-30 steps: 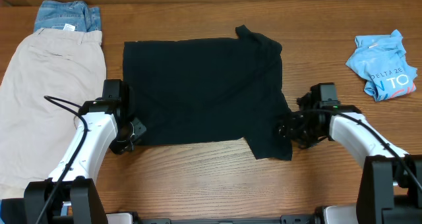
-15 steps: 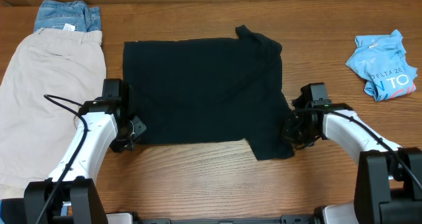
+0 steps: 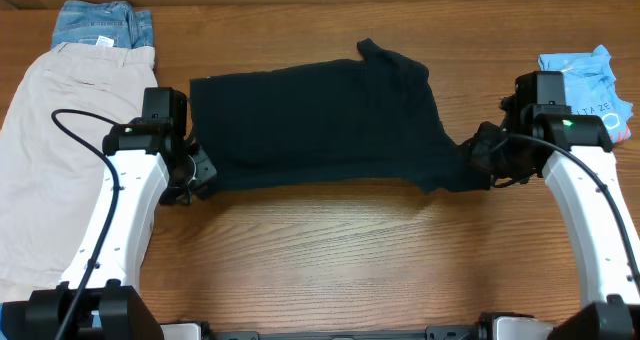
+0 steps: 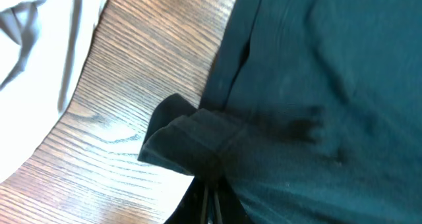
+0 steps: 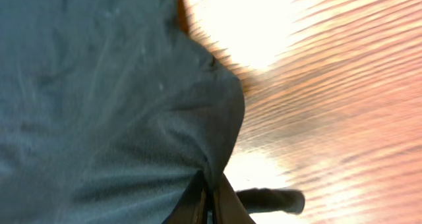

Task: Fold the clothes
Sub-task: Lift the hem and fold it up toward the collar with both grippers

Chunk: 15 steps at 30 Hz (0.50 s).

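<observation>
left gripper (image 3: 196, 176) and right gripper (image 3: 478, 162) both clamped on black T-shirt (image 3: 310, 130) bottom corners; shirt stretched between them over wooden table (image 3: 330, 250).

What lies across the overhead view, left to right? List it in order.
beige shorts → left end effector → black T-shirt → right end effector → light-blue tee. The denim overlaps the shorts sideways, so it is left out.
</observation>
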Each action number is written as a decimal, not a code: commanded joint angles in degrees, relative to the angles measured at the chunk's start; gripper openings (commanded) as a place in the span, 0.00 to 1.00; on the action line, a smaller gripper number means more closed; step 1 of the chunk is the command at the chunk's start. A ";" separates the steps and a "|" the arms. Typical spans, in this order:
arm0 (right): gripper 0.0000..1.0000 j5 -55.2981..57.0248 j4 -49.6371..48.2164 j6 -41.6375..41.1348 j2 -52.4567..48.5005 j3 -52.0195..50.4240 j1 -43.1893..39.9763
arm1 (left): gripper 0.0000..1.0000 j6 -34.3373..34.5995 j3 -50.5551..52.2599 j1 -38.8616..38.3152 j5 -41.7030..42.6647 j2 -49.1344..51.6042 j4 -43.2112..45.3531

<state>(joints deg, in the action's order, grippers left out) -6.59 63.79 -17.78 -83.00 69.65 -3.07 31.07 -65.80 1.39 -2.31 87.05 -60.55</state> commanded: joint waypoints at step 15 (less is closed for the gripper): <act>0.04 14.69 6.75 0.15 6.56 5.90 -0.87 | 0.04 -2.38 -8.35 1.64 -6.54 -6.88 -6.29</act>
<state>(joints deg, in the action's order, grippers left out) -1.04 70.00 -17.74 -77.36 73.93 -3.01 29.76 -73.19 1.61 -2.24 81.10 -66.02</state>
